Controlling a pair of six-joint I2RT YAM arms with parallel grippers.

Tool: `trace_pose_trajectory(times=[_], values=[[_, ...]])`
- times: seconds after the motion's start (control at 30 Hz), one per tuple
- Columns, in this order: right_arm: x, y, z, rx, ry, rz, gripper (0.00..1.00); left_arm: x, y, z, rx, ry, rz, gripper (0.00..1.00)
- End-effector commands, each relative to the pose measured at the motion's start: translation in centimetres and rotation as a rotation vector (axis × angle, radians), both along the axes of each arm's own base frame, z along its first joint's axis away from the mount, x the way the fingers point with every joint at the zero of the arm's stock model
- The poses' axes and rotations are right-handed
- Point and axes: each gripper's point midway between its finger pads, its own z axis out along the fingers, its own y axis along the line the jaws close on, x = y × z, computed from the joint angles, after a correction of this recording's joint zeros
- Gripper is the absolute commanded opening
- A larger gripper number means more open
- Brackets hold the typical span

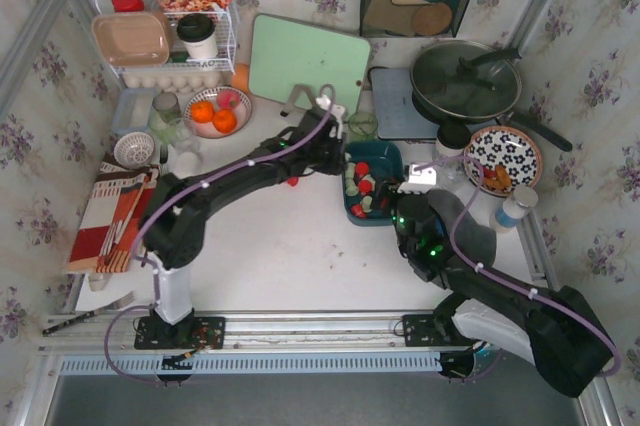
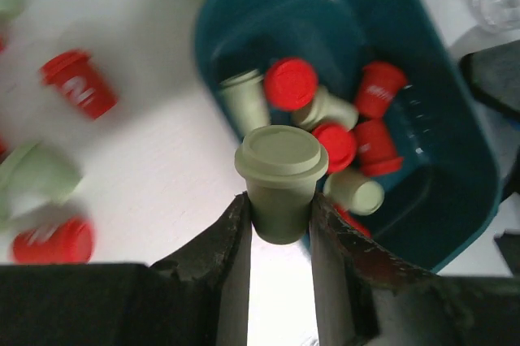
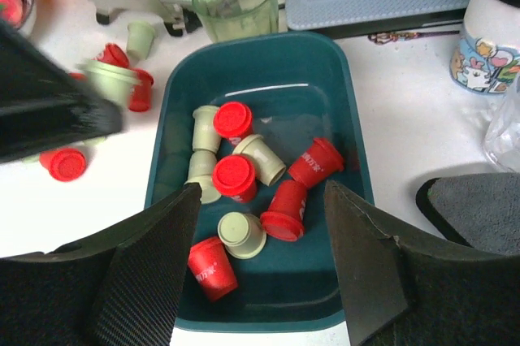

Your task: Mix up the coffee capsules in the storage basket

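– Jaws of the left gripper [image 2: 280,220], how do they stand?
– Closed partway on a pale green capsule [image 2: 280,163]. They pinch its tapered body from both sides, with the wide lidded end toward the camera, in the lower middle of the left wrist view. It hangs over the left rim of the storage basket [image 2: 455,151], the dark teal bin filling the upper right of that frame.
– And the right gripper [image 3: 262,196]?
– Its jaws are wide apart with nothing between them, and it hovers above the basket, which fills the middle of the right wrist view.
– How mixed are the coffee capsules [image 3: 244,179] in there?
– About ten lie inside, red and pale green jumbled together on their sides and ends. They cluster in the middle of the bin, and the far end is bare. Neither colour keeps to its own side, so I judge the mixing well under way.
– What is left?
– The held one is not yet dropped in. Several more lie outside on the white table [image 2: 162,159]. A red capsule [image 2: 81,86], another red and a pale green one sit at the left of the left wrist view. A few more lie near the green glass cup [image 3: 236,1], at the top left of the right wrist view. By my guess, perhaps half the job remains.
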Motion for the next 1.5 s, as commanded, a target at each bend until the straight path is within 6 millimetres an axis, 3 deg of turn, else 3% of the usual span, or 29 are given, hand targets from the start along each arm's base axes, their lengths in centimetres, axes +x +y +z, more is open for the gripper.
trace_pose_trajectory(times=[0.0,0.13,0.27,0.33,0.57,0.73,0.93,0.97,1.17,1.47], values=[[0.1,-0.6,2.0,0.061,-0.076,-0.038,0.70,0.5,-4.5,-0.3,-0.034,0.004,-0.083,0.34],[0.1,-0.4,2.1,0.065,-0.077,-0.028,0.70,1.2,-7.0,-1.4,-0.054,0.018,-0.095,0.45],[0.1,-0.2,2.0,0.060,-0.069,-0.018,0.70,1.5,-7.7,-1.6,-0.074,0.013,-0.093,0.54],[0.1,0.0,2.0,0.061,-0.066,-0.010,0.70,1.5,-7.3,-1.4,-0.067,0.002,-0.085,0.67],[0.3,0.4,1.7,0.052,-0.055,0.004,0.70,0.5,-4.4,1.6,-0.065,-0.073,-0.042,0.68],[0.4,0.9,1.3,0.038,-0.032,0.026,0.70,-1.2,0.6,4.3,-0.018,-0.154,0.044,0.69],[0.7,1.7,0.6,0.021,-0.005,0.054,0.70,-4.6,9.6,6.3,0.086,-0.229,0.215,0.69],[0.8,1.9,0.5,0.018,-0.001,0.062,0.70,-5.3,11.2,7.4,0.082,-0.247,0.252,0.69],[1.3,3.8,-0.7,-0.041,0.043,0.159,0.70,-10.5,19.1,8.6,0.120,-0.253,0.360,0.71],[2.1,9.0,-1.3,-0.107,0.073,0.409,0.66,-18.2,29.3,11.4,0.196,-0.296,0.399,0.73]])
